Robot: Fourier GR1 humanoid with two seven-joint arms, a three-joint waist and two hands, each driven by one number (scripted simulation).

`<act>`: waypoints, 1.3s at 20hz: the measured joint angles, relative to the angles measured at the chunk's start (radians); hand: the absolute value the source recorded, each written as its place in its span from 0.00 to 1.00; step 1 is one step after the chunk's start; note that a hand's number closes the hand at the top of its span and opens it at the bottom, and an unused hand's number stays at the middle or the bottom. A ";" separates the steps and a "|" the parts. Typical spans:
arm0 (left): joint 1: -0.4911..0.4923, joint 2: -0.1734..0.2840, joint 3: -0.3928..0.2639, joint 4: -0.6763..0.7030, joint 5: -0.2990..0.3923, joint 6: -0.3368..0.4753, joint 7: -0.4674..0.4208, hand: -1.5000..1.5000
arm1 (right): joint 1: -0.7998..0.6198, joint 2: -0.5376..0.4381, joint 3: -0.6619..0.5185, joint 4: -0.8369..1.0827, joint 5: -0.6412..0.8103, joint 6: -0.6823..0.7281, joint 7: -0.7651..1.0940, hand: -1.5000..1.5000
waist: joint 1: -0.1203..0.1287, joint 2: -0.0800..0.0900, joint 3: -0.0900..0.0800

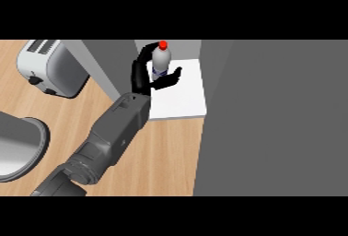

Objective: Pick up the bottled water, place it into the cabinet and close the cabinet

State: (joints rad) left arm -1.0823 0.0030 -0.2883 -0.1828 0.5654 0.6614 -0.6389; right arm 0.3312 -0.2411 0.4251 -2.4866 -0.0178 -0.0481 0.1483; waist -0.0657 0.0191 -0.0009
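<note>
At the upper middle of the frame, the clear, red-capped bottled water point(162, 58) stands on the white cabinet shelf point(185, 99). The black left hand point(146, 76) curls round it. Withdrawing carelessly could tip it; the grey door point(272, 120) remains open.

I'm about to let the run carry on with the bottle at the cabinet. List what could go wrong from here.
1. The bottled water stands tall and narrow on the white cabinet shelf, with the hand curled round it. Pulling the fingers away sideways could tip it.
2. The bottle is close to the grey cabinet wall on the left; the withdrawing forearm may brush that wall.
3. The large grey door panel could strike the arm if it is closed too early.
</note>
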 measured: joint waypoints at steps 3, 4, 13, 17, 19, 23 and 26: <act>-0.022 -0.001 0.008 0.016 0.004 0.002 0.002 0.00 | 0.002 0.003 0.002 0.003 -0.002 0.008 -0.012 0.00 | -0.008 0.002 0.000; -0.019 0.002 0.015 0.022 0.006 -0.011 -0.007 0.00 | 0.005 0.002 0.001 0.004 -0.002 0.009 -0.013 0.00 | -0.006 0.002 0.000; -0.040 0.002 0.053 0.053 0.015 -0.058 -0.051 0.00 | -0.001 0.004 -0.022 0.004 -0.010 0.034 -0.016 0.00 | -0.011 0.004 0.000; -0.061 0.000 0.051 0.062 0.003 -0.092 -0.049 0.00 | -0.010 0.011 -0.036 0.007 -0.013 0.036 -0.007 0.00 | -0.006 0.004 0.000; -0.058 -0.001 0.053 0.044 0.007 -0.117 -0.058 0.00 | -0.006 0.013 -0.031 0.008 -0.014 0.040 -0.010 0.00 | -0.009 0.003 0.000; -0.068 -0.002 0.058 0.000 0.018 -0.244 -0.062 0.00 | -0.002 0.018 -0.029 0.011 -0.013 0.045 -0.016 0.00 | -0.003 -0.001 0.000; -0.054 -0.003 0.053 -0.037 0.030 -0.322 -0.067 0.00 | 0.010 0.018 -0.043 0.012 -0.013 0.051 -0.033 0.00 | 0.002 -0.005 0.000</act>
State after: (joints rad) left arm -1.1366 0.0004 -0.2353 -0.2194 0.5956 0.3393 -0.7059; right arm 0.3408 -0.2233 0.3824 -2.4743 -0.0310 0.0027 0.1158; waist -0.0638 0.0142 -0.0005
